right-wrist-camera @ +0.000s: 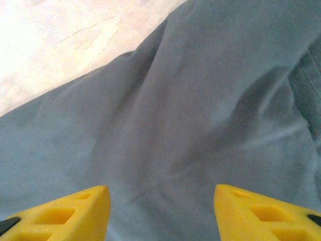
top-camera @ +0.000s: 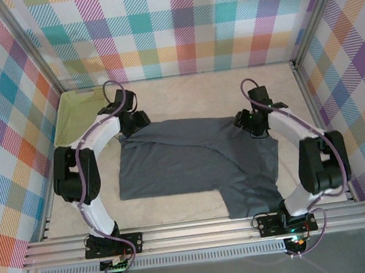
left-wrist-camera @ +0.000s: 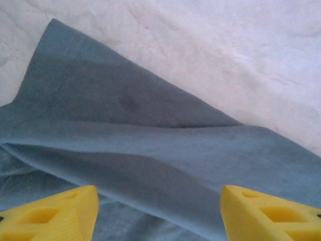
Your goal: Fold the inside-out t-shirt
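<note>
The inside-out t-shirt [top-camera: 192, 165] lies on the table as dark slate-grey cloth, its far edge laid over in a diagonal fold, with a flap reaching toward the near right. My left gripper [top-camera: 133, 123] hovers over the shirt's far left corner. In the left wrist view the left gripper [left-wrist-camera: 160, 221] is open, its yellow fingertips [left-wrist-camera: 55, 216] wide apart above a hemmed fold of the t-shirt [left-wrist-camera: 150, 145]. My right gripper [top-camera: 252, 123] sits at the shirt's far right edge. The right wrist view shows the right gripper [right-wrist-camera: 160, 216] open over rumpled t-shirt cloth [right-wrist-camera: 190, 115], holding nothing.
A lime-green basket [top-camera: 77, 112] stands at the back left corner behind the left arm. The pale table cover [top-camera: 184, 93] runs behind the shirt. Checked walls close in three sides, and a metal rail [top-camera: 200, 233] borders the near edge.
</note>
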